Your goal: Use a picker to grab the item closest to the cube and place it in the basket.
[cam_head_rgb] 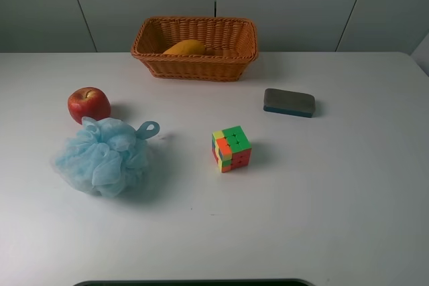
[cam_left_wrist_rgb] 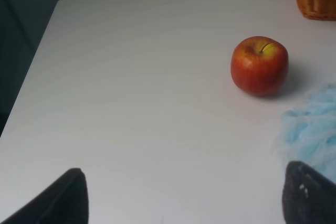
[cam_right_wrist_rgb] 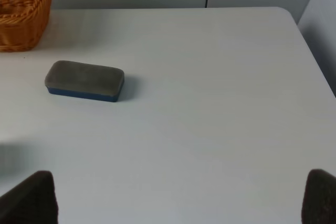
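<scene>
A multicoloured puzzle cube point(cam_head_rgb: 231, 149) sits near the table's middle. A grey-and-blue eraser point(cam_head_rgb: 289, 102) lies to its upper right and also shows in the right wrist view point(cam_right_wrist_rgb: 84, 81). A blue mesh bath puff point(cam_head_rgb: 104, 155) lies left of the cube, its edge in the left wrist view point(cam_left_wrist_rgb: 311, 129). A red apple point(cam_head_rgb: 88, 104) sits behind the puff; it also shows in the left wrist view point(cam_left_wrist_rgb: 259, 65). A wicker basket point(cam_head_rgb: 195, 47) at the back holds a yellow-orange fruit point(cam_head_rgb: 184, 48). Neither gripper appears in the exterior high view. The left gripper point(cam_left_wrist_rgb: 184, 195) and right gripper point(cam_right_wrist_rgb: 181, 195) are open and empty, with only their fingertips showing.
The white table point(cam_head_rgb: 335, 199) ends at a grey wall behind the basket. Its left edge and corner show in the left wrist view point(cam_left_wrist_rgb: 37, 51), its right edge in the right wrist view point(cam_right_wrist_rgb: 312, 56). A dark strip point(cam_head_rgb: 194, 282) lies at the table's front edge.
</scene>
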